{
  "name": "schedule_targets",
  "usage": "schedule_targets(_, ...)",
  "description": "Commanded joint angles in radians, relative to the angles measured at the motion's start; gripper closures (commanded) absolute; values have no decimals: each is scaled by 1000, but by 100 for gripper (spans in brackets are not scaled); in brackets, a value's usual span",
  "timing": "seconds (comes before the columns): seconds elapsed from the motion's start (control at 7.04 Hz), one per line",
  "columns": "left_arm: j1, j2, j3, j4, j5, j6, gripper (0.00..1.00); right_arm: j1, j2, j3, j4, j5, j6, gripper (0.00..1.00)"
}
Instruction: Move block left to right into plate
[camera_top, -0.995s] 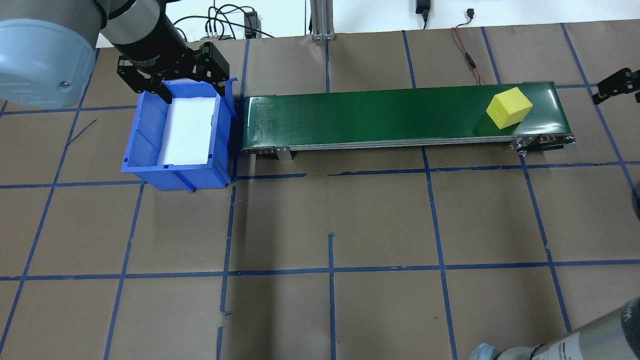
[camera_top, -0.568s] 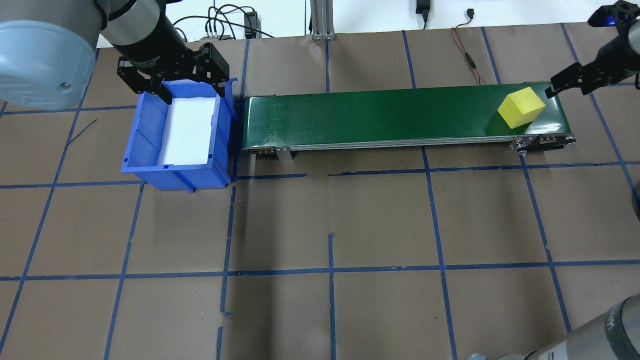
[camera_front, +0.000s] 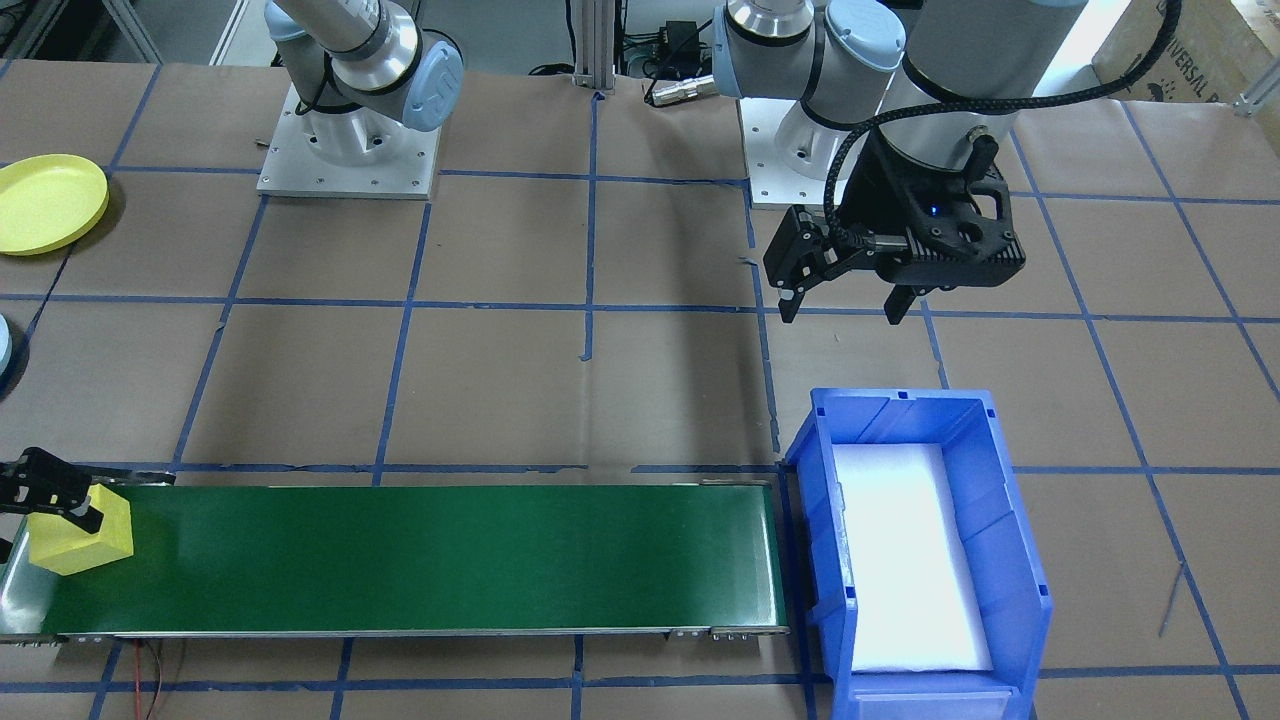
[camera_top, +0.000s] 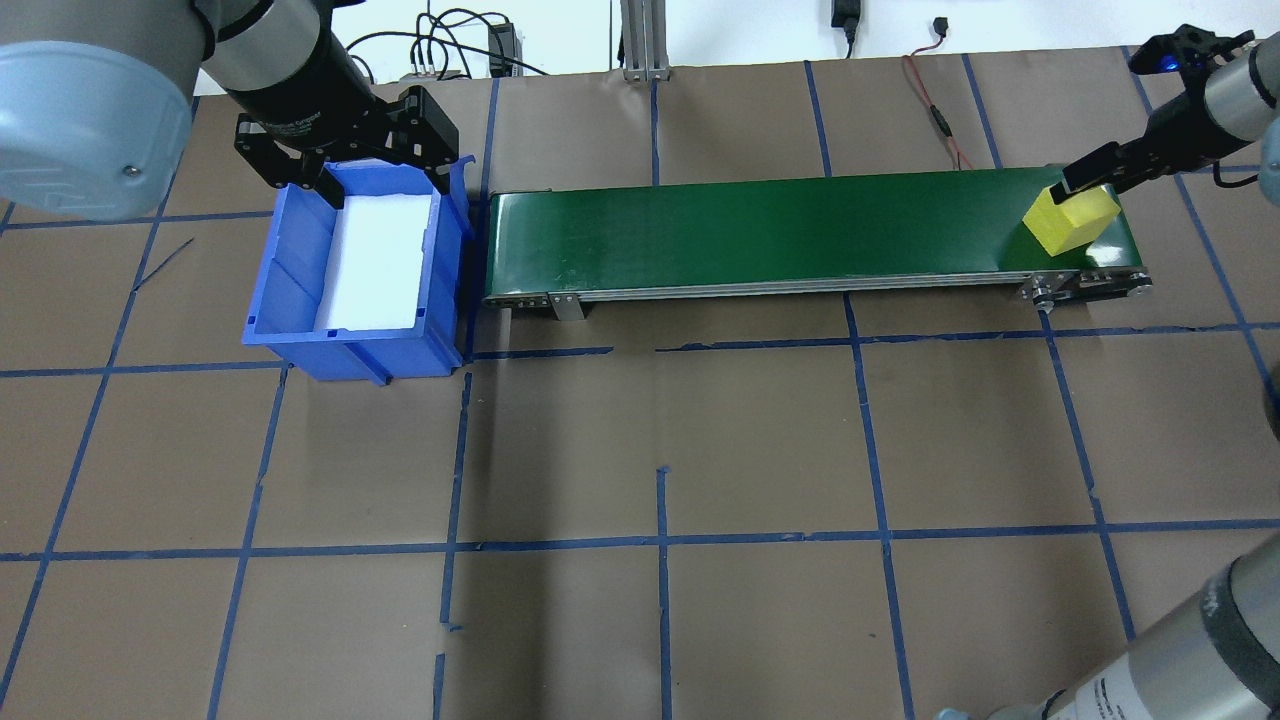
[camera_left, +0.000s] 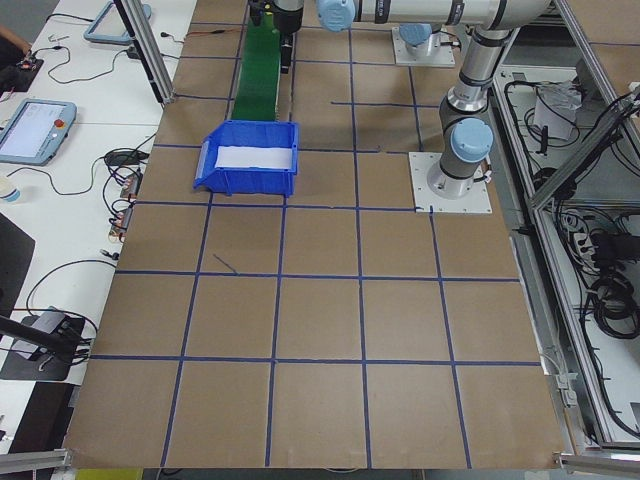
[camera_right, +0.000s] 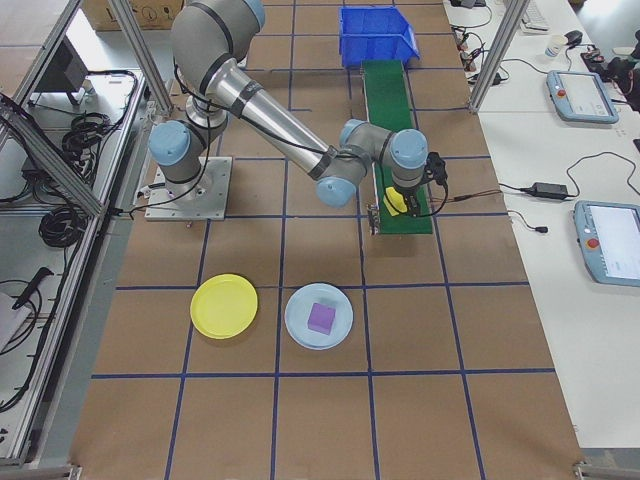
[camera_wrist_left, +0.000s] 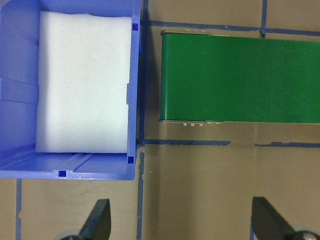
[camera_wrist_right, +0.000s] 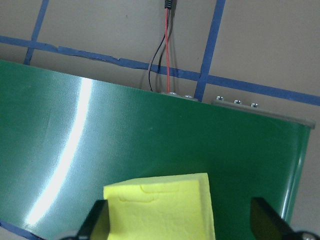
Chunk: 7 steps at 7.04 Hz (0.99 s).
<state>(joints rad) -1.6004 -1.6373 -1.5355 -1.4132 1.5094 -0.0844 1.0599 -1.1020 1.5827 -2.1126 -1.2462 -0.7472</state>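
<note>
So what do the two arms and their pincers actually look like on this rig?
Both arms are silver-grey metal tubes with pale blue round joint caps. The left pincer is black and angular, with two black fingers, a small blue light on its mount and a black ribbed cable looping up the arm. The right pincer is likewise black, its wrist also showing a blue light. The bases are bolted to light metal plates.

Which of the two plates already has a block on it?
The light blue plate holds a purple block. The yellow plate beside it has none.
</note>
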Motion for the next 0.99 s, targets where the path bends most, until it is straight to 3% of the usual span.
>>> schedule_targets(0.0,-1,1,0,0,0,0,0,0,11,16,-3,-39,0,14)
schedule_targets(0.14,0,1,0,0,0,0,0,-1,4,19,2,-89,0,25)
schedule_targets(0.57,0,1,0,0,0,0,0,-1,2,23,5,-128,0,27)
schedule_targets(0.71,0,1,2,0,0,0,0,-1,1,22,6,-166,3,56)
schedule_targets(0.85,-1,1,3,0,0,0,0,-4,-18,23,8,-197,5,72)
